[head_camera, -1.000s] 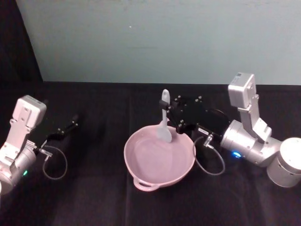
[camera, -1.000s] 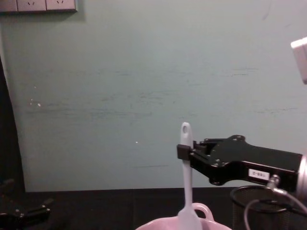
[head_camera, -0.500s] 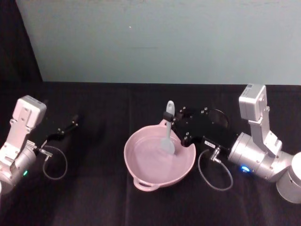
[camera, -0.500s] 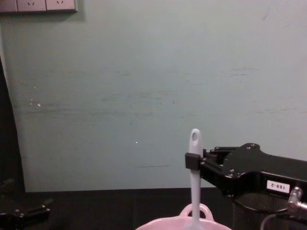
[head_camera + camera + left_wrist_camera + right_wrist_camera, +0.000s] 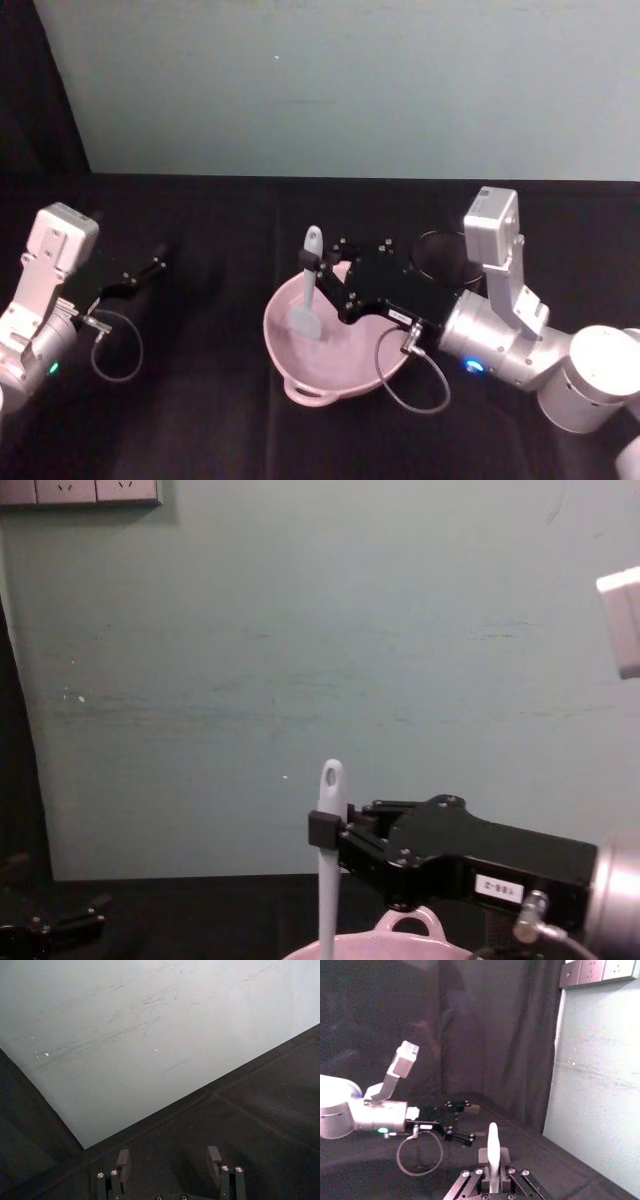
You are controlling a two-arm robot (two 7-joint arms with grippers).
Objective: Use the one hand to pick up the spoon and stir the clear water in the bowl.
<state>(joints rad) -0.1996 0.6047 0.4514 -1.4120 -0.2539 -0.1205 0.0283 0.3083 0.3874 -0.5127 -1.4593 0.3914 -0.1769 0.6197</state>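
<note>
The right gripper [image 5: 320,268] squeezes the spoon [image 5: 309,300] and has pushed it across the bowl [image 5: 275,345] to the left side, its flat end down inside. So the stirring looks under way. The left gripper [image 5: 148,271] waits open, far away.

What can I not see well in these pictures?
Chest view: the lower edge cuts off the bowl and the spoon blade.
Head view: the blade's depth in the bowl cannot be judged.
Right wrist view: the right hand hides the blade.
Left wrist view: the edge cuts off the left hand.
</note>
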